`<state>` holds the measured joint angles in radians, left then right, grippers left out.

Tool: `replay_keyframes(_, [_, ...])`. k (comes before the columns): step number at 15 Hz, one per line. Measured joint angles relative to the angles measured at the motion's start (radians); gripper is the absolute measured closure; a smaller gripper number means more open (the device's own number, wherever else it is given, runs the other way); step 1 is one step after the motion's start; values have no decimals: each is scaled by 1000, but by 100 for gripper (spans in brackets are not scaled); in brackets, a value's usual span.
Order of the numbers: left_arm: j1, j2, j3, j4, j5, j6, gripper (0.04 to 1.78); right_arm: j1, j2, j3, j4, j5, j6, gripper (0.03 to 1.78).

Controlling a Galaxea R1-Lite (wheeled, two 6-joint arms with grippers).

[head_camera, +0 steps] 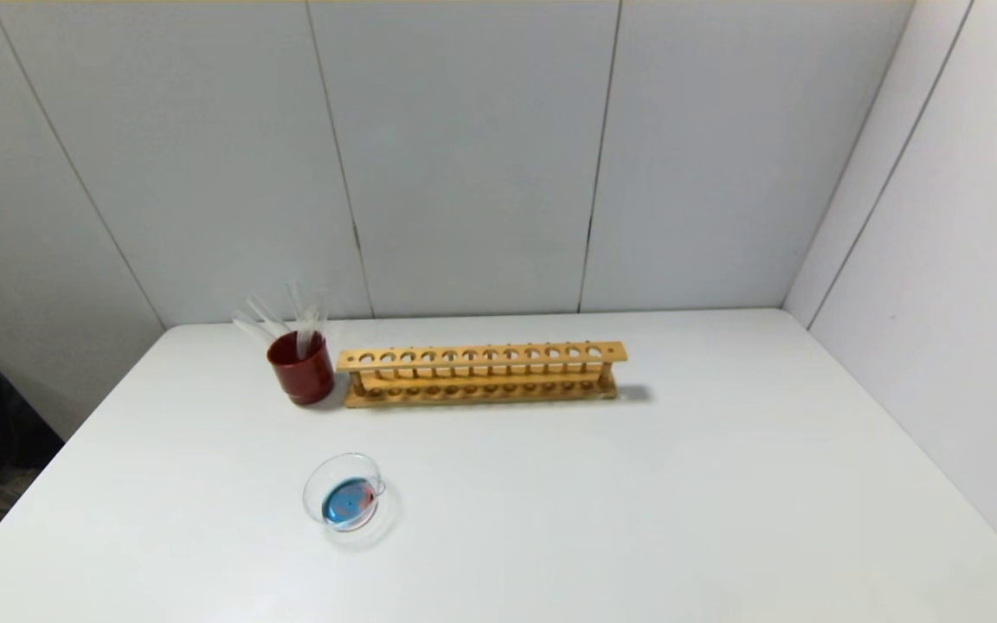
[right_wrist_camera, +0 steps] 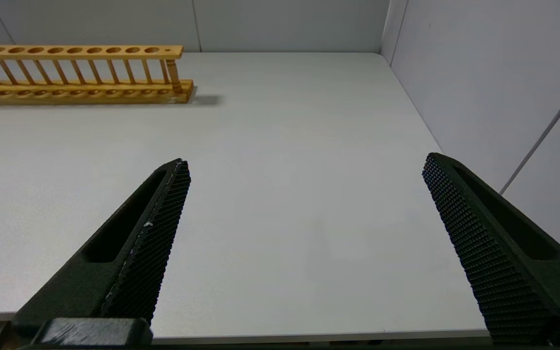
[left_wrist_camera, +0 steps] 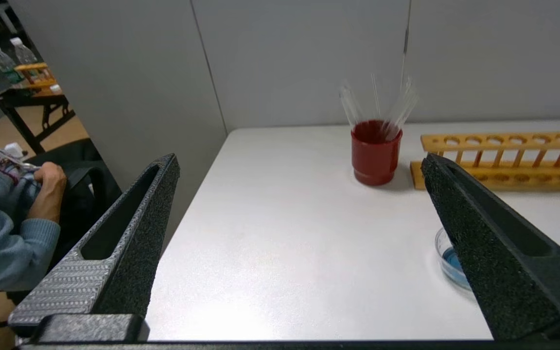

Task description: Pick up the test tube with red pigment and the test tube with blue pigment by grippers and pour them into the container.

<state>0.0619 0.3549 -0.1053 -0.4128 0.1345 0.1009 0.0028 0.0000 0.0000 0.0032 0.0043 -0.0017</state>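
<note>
The glass dish (head_camera: 344,502) sat on the white table (head_camera: 602,502), on the near left, well in front of the red cup (head_camera: 301,369). It held a pool of blue liquid with a small red streak on its right side. In the left wrist view the dish (left_wrist_camera: 447,260) showed only partly, behind one black finger.

The red cup stood at the far left of the table, just beside the left end of the wooden rack (head_camera: 481,374). Several clear tubes (head_camera: 295,316) leaned out of the cup, fanned to the left and upward; no colour could be made out in them, so the red tube and the blue tube could not be told apart from the rest. The rack lay lengthwise across the far middle of the table, and every hole that showed in its top rail was open.

The left gripper (left_wrist_camera: 299,165) hung well above the near left edge of the table, its two fingers spread wide apart and holding nothing, facing the cup (left_wrist_camera: 375,151) and the rack (left_wrist_camera: 503,160). The right gripper (right_wrist_camera: 304,167) hung well above the table at the near right edge, fingers likewise wide apart and holding nothing, with the right end of the rack (right_wrist_camera: 80,73) far off to its left. Neither arm showed in the head view.
</note>
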Motion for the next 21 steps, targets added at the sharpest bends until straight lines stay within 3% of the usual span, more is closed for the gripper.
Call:
replay_keyframes(3, [-14,-98,81,-119,-70,1,7,0,0,0,0,0,0,6])
replay_keyframes(4, [-26,-139,93,-96,-105,6,7,0,0,0,0,0,0,6])
replay_keyframes(6, [-42,-243,101,13,-152,23,7,0,0,0,0,0,0,6])
replay_keyframes(11, [-57,-344,105,361,-137,-18,7,0,0,0,0,0,0,6])
replay_keyframes(13, [-57,-353,97,442,-153,-7,7,0,0,0,0,0,0,6])
replay_keyframes(21, [-57,-357,104,422,-134,-94,7,0,0,0,0,0,1,6])
